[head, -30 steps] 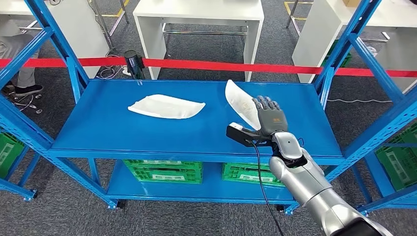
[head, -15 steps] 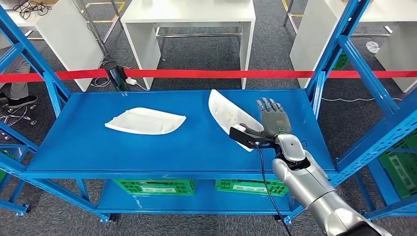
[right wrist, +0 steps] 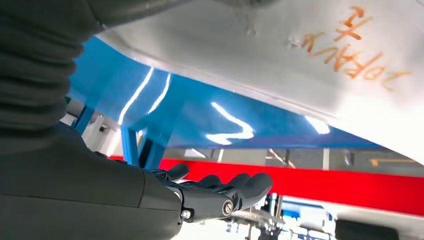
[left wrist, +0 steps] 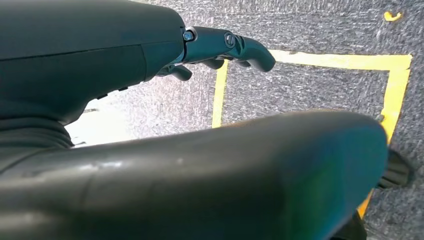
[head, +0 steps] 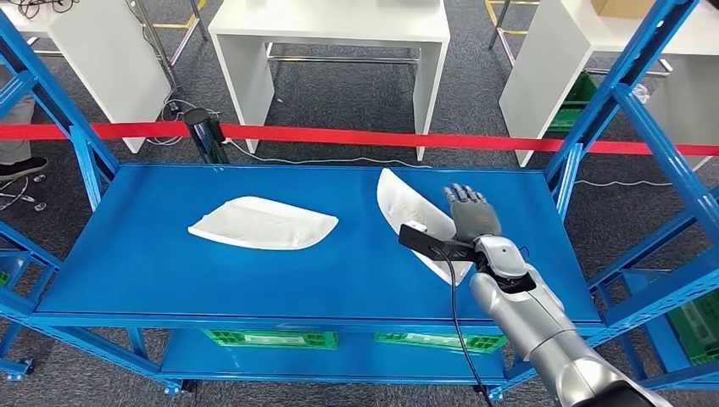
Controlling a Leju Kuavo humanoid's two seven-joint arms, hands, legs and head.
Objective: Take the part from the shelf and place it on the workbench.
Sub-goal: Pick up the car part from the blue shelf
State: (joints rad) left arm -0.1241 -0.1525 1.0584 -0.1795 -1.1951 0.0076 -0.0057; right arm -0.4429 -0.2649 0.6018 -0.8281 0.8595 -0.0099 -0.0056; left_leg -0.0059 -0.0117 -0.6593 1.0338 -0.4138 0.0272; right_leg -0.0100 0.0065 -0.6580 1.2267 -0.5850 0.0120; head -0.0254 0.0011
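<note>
Your right hand (head: 469,222) has its fingers (head: 462,200) open beside the tilted white part (head: 407,206) at the shelf (head: 254,271)'s three o'clock; the tabletop placement remains. Your left hand (left wrist: 227,47) hangs, fingers curled on nothing.

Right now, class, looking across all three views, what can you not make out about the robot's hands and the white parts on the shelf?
- Head view: the right hand covers part of the tilted white part; any contact is hidden.
- Right wrist view: the orange writing on that part is upside down and unreadable.
- Left wrist view: dark covers hide most of the left hand.
</note>
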